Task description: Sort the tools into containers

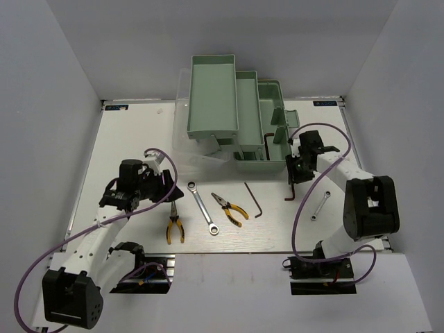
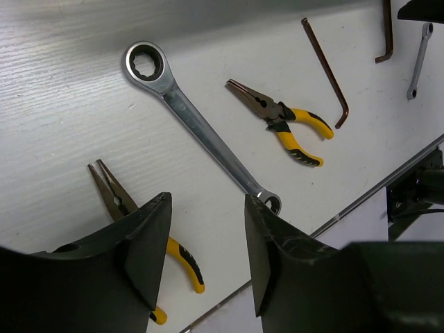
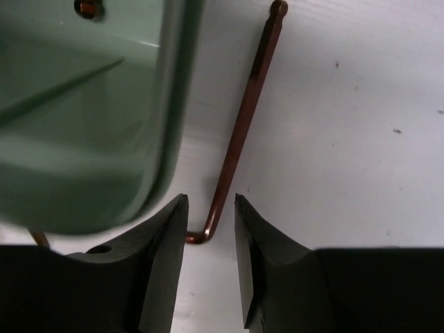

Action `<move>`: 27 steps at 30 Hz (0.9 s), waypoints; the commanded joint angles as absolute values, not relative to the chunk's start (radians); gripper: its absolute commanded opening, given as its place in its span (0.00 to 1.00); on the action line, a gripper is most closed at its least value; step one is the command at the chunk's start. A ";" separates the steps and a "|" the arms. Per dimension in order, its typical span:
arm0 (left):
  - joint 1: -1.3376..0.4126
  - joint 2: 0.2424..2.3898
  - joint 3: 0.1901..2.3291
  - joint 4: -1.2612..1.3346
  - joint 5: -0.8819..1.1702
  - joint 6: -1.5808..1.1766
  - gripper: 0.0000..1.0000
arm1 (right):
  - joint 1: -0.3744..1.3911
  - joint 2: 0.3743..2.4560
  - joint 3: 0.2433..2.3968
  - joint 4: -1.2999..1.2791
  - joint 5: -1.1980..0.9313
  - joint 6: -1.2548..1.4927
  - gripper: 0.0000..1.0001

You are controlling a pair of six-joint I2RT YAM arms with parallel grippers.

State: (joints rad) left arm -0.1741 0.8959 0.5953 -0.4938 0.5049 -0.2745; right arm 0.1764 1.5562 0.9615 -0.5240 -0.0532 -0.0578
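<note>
The pale green toolbox stands open at the back, trays folded out; a dark-red hex key lies in it. On the table lie the long wrench, two yellow-handled pliers, a hex key and the short wrench. My right gripper is open, low over the table, its jaws over the long shaft of a dark-red hex key beside the toolbox wall. My left gripper is open and empty above the table between the left pliers and the long wrench.
The table's front edge runs close below the tools. White walls enclose the table on the left, right and back. The right arm's purple cable loops over the table near the short wrench.
</note>
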 commanded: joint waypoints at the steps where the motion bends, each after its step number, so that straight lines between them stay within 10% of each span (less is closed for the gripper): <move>1: -0.189 0.870 0.615 -0.494 0.497 -0.268 0.57 | 0.176 1.583 0.937 -0.422 -0.069 -0.012 0.40; 27: -0.227 0.801 0.658 -0.485 0.532 -0.279 0.55 | 0.170 1.597 0.785 -0.340 0.031 0.077 0.27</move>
State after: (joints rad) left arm -0.2180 0.8143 0.6075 -0.4931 0.5068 -0.2764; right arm 0.1761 1.5459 0.7937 -0.2649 0.0158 0.0631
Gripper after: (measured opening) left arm 0.555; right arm 0.290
